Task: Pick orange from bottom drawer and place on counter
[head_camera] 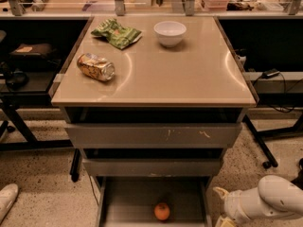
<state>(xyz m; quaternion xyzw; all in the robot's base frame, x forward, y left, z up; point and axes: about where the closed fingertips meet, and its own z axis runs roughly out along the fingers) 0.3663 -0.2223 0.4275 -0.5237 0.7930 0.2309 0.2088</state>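
The orange (162, 211) lies on the grey floor of the open bottom drawer (128, 202), near the frame's lower edge. The beige counter (189, 74) tops the drawer cabinet above it. My white arm comes in at the bottom right, and my gripper (220, 207) is low beside the drawer's right wall, to the right of the orange and apart from it. Its yellowish fingertips (220, 191) only partly show at the frame edge.
On the counter lie a crushed gold can (96, 66), a green snack bag (116, 32) and a white bowl (170, 33). Two shut grey drawers (151, 135) sit above the open one. Dark table legs stand left and right; a white shoe (6, 198) is at bottom left.
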